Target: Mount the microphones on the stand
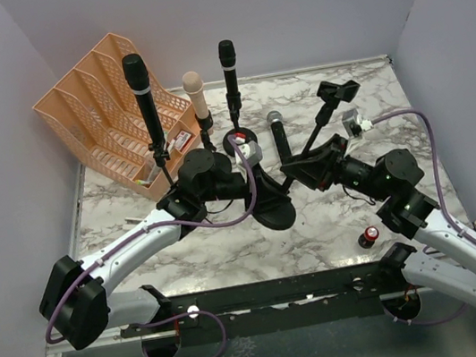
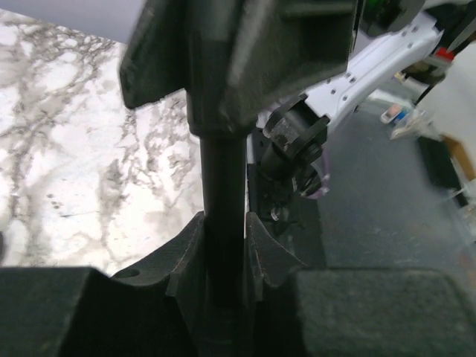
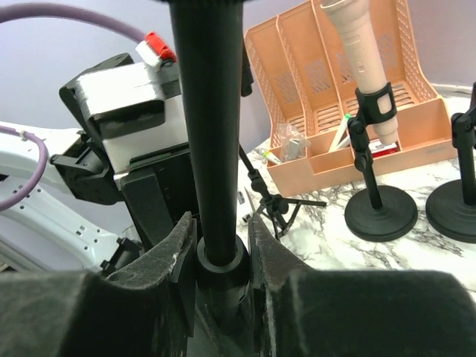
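Observation:
A black microphone with a silver mesh head (image 1: 276,124) lies at mid-table. My right gripper (image 1: 296,167) is shut on the pole of a stand with a clip, and the wrist view shows the jaws closed round the black pole (image 3: 212,111). My left gripper (image 1: 240,162) is shut on the thin black pole (image 2: 223,186) of the same round-based stand (image 1: 274,212), under the pole's clip (image 2: 238,52). Three other microphones sit upright in stands at the back: a black one (image 1: 139,85), a peach-pink one (image 1: 196,93), and another black one (image 1: 227,60).
A peach file tray (image 1: 100,110) stands at the back left. The empty stand in my grippers (image 1: 336,90) leans toward the back right. A small red-topped battery (image 1: 370,236) lies near the front right. The tripod stand's feet (image 3: 297,204) spread out by the tray.

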You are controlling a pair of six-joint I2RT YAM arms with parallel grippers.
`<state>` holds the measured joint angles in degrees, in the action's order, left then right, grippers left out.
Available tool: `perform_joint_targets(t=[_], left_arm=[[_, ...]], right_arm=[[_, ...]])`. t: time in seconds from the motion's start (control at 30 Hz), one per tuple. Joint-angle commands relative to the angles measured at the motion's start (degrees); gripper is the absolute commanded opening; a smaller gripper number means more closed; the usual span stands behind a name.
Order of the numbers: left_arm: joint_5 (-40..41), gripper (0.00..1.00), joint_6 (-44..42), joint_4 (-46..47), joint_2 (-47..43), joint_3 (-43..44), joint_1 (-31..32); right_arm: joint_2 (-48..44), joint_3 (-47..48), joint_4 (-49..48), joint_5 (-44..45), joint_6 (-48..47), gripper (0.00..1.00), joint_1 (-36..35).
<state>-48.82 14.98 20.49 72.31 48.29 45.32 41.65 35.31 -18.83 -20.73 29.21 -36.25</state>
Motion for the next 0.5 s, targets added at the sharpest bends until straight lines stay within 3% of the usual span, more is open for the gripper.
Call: perform_joint_targets(t=[0.0,0.07,0.17,0.37,0.47], left_arm=[[0.1,0.33,1.7,4.3,-1.0,1.8,-0.1],[-1.3,0.43,2.0,4.3,-0.7,1.4,-0.1],[-4.5,0.47,2.1,4.3,0.0,0.8,-0.1],[-13.6,0.44,2.2,4.2,1.6,0.8,0.0],[-15.8,0.35,2.1,4.2,2.1,1.3,0.2]], right_arm=[[0.1,0.3,-4.4,-4.4,-1.7,0.00,-0.2],[0.1,0.2,-6.4,-5.2,-1.7,0.00,-0.2],[0.1,0.3,-9.4,-8.1,-1.1,0.00,-0.1],[-0.1,-0.1,-13.5,-13.0,-0.4,0.00,-0.1],[0.3,-0.3,-15.4,-16.2,-0.3,0.00,-0.1]])
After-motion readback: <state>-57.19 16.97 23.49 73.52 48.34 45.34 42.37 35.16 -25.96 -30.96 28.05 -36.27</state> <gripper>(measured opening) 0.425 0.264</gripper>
